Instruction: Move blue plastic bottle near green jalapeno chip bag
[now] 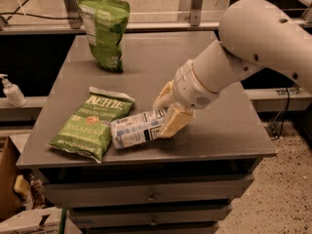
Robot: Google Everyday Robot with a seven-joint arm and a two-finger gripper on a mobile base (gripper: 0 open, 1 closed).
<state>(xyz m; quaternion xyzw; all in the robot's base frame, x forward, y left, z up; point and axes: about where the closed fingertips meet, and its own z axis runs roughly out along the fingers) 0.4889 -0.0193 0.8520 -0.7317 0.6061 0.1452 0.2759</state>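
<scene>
The blue plastic bottle [137, 128] lies on its side on the grey cabinet top [214, 135], its cap end touching the right edge of the green jalapeno chip bag [92, 122]. The bag lies flat at the front left, with white "Kettle" lettering facing up. My gripper [168, 112] is opening at the bottle's right end, one cream finger [174, 122] in front of it and one behind. The white arm reaches in from the upper right.
A taller darker green bag [104, 29] stands upright at the back left of the top. A white pump dispenser bottle [11, 91] stands on a ledge to the left. Drawers sit below the front edge [146, 160]. A cardboard box is at the lower left.
</scene>
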